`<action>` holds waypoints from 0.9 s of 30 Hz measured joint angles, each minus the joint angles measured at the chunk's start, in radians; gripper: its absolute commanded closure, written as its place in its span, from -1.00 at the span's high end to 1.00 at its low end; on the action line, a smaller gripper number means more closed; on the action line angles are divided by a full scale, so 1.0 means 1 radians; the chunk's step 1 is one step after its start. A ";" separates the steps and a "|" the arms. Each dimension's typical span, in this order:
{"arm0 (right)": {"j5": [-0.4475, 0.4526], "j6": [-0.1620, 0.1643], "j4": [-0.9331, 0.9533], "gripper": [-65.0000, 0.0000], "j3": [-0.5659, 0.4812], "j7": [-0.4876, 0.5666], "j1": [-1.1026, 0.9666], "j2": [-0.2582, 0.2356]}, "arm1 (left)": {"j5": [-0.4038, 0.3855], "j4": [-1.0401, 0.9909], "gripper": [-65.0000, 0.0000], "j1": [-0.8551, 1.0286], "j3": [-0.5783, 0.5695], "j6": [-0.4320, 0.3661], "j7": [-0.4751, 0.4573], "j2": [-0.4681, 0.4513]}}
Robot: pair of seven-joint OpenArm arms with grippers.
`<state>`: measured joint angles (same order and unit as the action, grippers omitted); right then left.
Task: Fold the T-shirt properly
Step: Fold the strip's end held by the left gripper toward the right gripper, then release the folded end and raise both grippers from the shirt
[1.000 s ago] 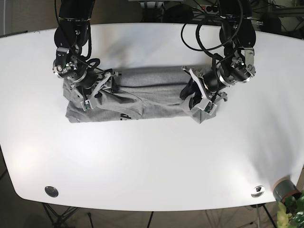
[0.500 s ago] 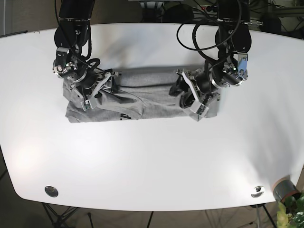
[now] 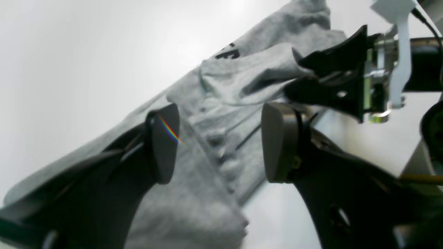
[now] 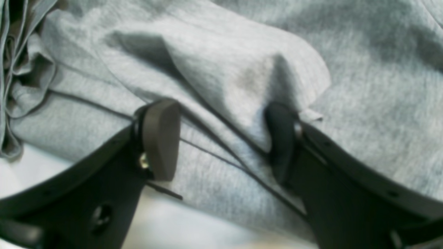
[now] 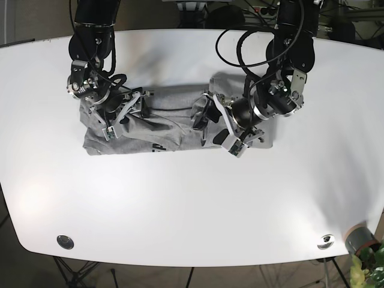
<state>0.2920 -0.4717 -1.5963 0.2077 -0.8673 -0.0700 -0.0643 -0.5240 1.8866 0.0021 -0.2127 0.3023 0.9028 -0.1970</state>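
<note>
Right now I see both sets of jaws spread wide over the grey T-shirt (image 5: 174, 123) lying on the white worktop (image 5: 192, 210), left gripper (image 3: 218, 141) and right gripper (image 4: 221, 138) gripping nothing, folds blurred

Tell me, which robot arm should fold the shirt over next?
Probably the left gripper: it sits over the middle of the crumpled grey cotton T-shirt, its jaws open and empty. The right gripper sits at the far end, pinning cloth on the white table.
</note>
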 measured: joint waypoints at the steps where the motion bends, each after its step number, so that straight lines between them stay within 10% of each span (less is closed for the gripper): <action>1: 0.000 0.000 0.000 0.14 0.000 0.000 0.003 0.000 | 0.000 0.000 0.09 0.004 0.013 0.000 0.003 -0.007; 11: -0.020 0.001 -0.113 0.17 0.005 -0.027 0.008 0.000 | 0.003 -0.003 0.09 0.092 0.210 0.082 0.005 -0.034; 17: 0.108 -0.004 -0.200 0.56 0.132 -0.108 0.047 0.023 | 0.000 -0.037 0.08 0.124 0.318 0.172 -0.003 -0.029; 27: 0.366 0.000 -0.057 0.84 0.437 -0.227 0.150 -0.051 | 0.008 -0.199 -0.65 0.123 0.497 0.321 -0.067 0.022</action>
<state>0.6579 -0.4713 -1.6531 0.6445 -1.0943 0.0799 -0.1150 -0.5159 1.6878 0.1249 0.2844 0.6231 0.8356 -0.1749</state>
